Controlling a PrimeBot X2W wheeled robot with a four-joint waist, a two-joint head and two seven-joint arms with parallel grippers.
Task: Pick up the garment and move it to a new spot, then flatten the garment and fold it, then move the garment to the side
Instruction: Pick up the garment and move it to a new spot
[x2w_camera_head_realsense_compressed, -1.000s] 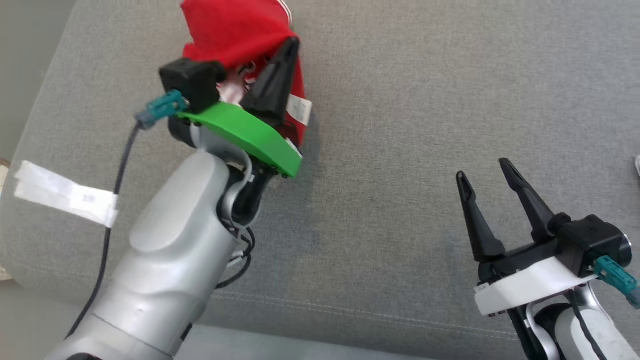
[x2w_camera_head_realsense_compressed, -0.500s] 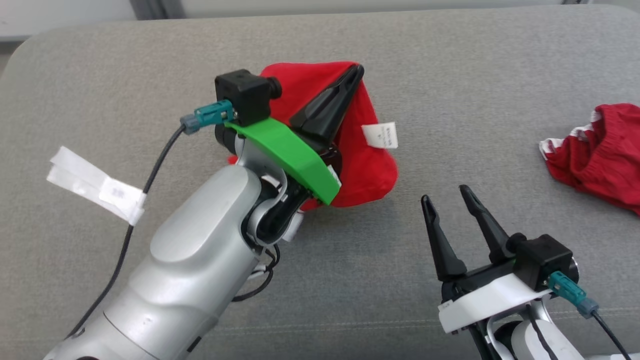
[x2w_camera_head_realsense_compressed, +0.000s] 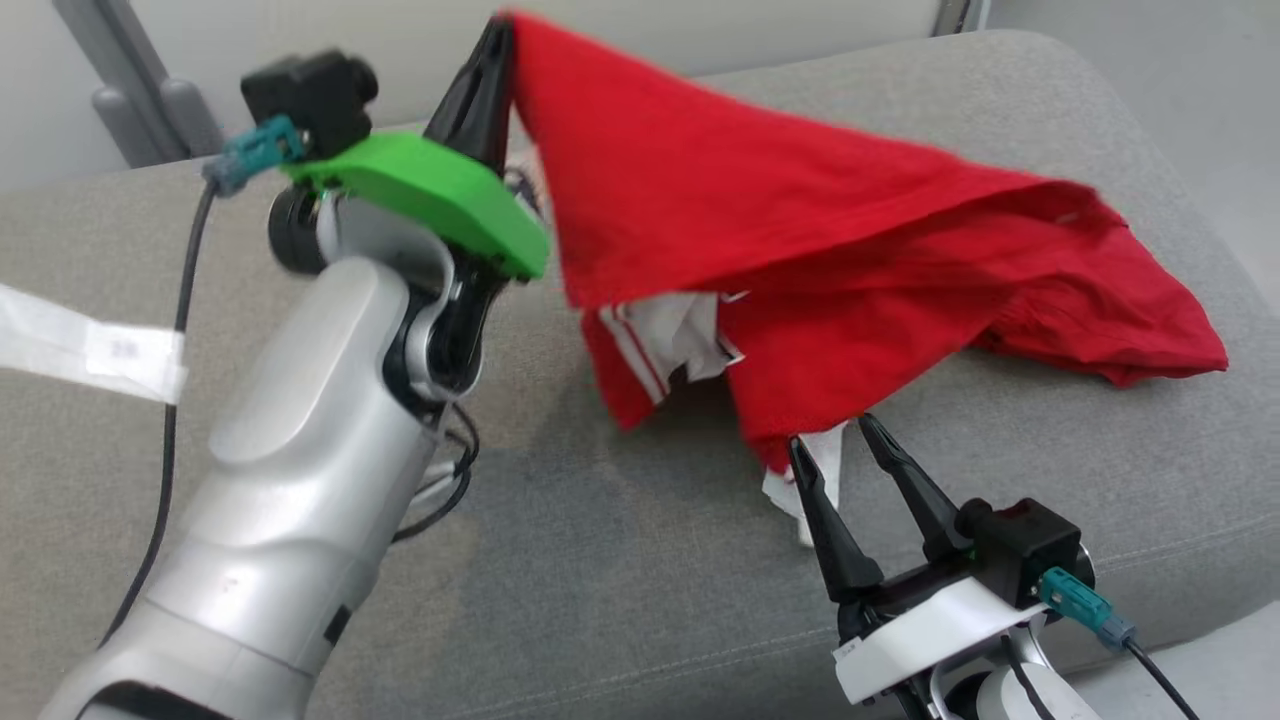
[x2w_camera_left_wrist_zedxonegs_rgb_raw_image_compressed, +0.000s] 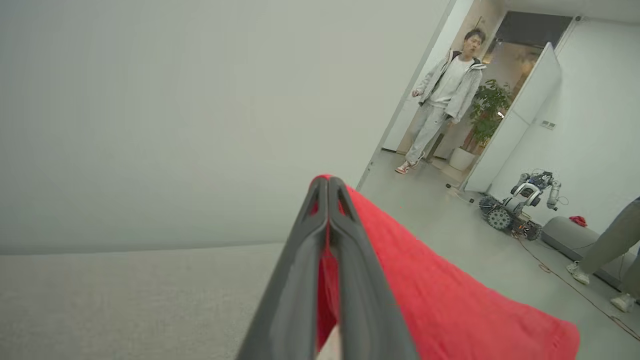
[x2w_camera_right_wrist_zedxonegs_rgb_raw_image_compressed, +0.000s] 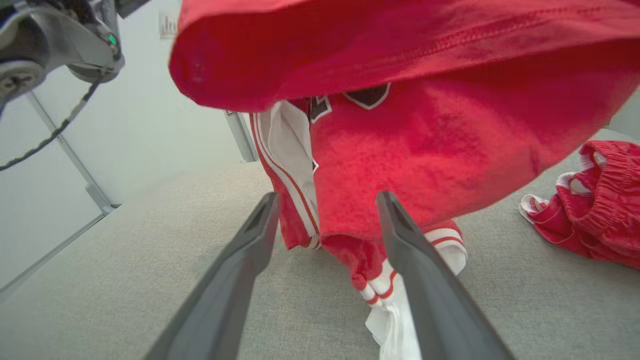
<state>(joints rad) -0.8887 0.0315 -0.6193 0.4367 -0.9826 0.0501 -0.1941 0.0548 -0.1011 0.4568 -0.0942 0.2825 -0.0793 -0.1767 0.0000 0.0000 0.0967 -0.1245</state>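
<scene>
Left gripper (x2w_camera_head_realsense_compressed: 495, 45) is clamped shut on one corner of the red garment (x2w_camera_head_realsense_compressed: 800, 230) and holds it up high over the grey cushion (x2w_camera_head_realsense_compressed: 600, 580). On the left wrist cam you can see both dark fingers (x2w_camera_left_wrist_zedxonegs_rgb_raw_image_compressed: 297, 280) pressed together with red cloth (x2w_camera_left_wrist_zedxonegs_rgb_raw_image_compressed: 425, 300) pinched in the seam between them.

From that pinch the fabric slopes down to the right like a tent, and its far end hangs in the air above the cushion. Underneath hangs some white panel stuff with red-and-white striped trim.

Lowest bit of the shirt is a striped cuff with a white tag, and it dangles right at the tips of the right gripper (x2w_camera_head_realsense_compressed: 828, 435). That one has its jaws spread wide and isn't holding anything. From its own cam (x2w_camera_right_wrist_zedxonegs_rgb_raw_image_compressed: 327, 197) the cuff hangs in the gap, close to the right-hand finger. Can't tell if it actually touches.

Further right there's a second red piece (x2w_camera_right_wrist_zedxonegs_rgb_raw_image_compressed: 595, 220) with white trim, crumpled on the cushion, well apart from the lifted one (x2w_camera_right_wrist_zedxonegs_rgb_raw_image_compressed: 425, 140).
</scene>
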